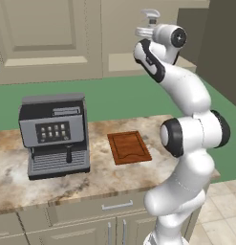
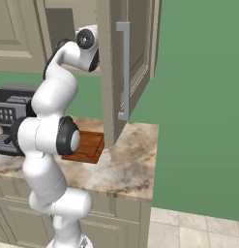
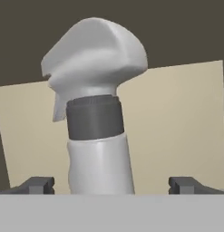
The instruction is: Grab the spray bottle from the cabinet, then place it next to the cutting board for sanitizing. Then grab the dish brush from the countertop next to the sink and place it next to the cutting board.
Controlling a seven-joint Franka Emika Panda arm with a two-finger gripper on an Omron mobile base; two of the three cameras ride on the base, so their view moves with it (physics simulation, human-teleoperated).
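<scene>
Hovering wide open and holding nothing, the gripper (image 3: pixel 111 183) straddled the pale grey spray bottle (image 3: pixel 97 113), ungrasped inside the beige cabinet (image 3: pixel 177 122); every step remained.

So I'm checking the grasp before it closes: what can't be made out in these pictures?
- Spray bottle base: cut off by the bottom of the hand view.
- Cutting board: partly behind the arm in the right base view.
- Cabinet interior: hidden by its open door.

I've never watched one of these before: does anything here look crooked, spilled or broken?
Nothing stands out. The spray bottle stands upright on the cabinet shelf between the open gripper fingers, and the cutting board lies flat.
</scene>
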